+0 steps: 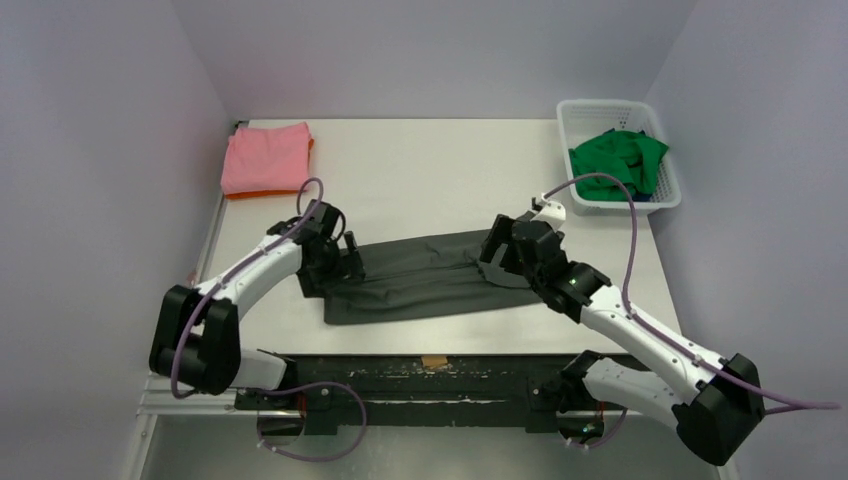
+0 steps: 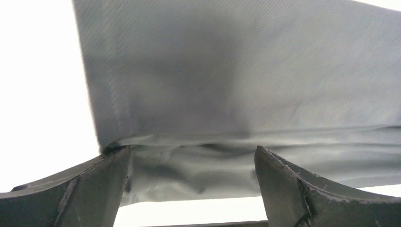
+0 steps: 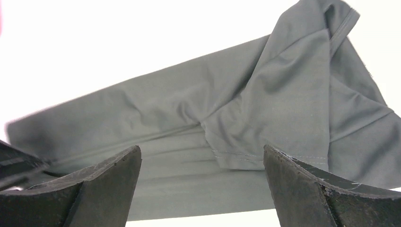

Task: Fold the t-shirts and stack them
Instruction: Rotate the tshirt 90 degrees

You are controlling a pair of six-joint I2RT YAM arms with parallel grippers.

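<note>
The dark grey t-shirt [image 1: 420,275] lies on the table as a long strip, folded lengthwise. My left gripper [image 1: 350,262] is open low over its left end. In the left wrist view the grey t-shirt [image 2: 236,85] fills the space between and beyond the open gripper [image 2: 194,156]. My right gripper [image 1: 497,262] is open over its right end, where a sleeve is folded over. The right wrist view shows the grey t-shirt [image 3: 189,109] past the open gripper [image 3: 202,153]. The pink t-shirt [image 1: 265,158] lies folded on the orange t-shirt [image 1: 268,193] at the back left. The green t-shirt [image 1: 617,155] lies crumpled in the basket.
The white lattice basket [image 1: 600,108] stands at the table's back right corner. Grey walls close in on the table's left, right and back. A dark rail [image 1: 430,375] runs along the near edge by the arm bases.
</note>
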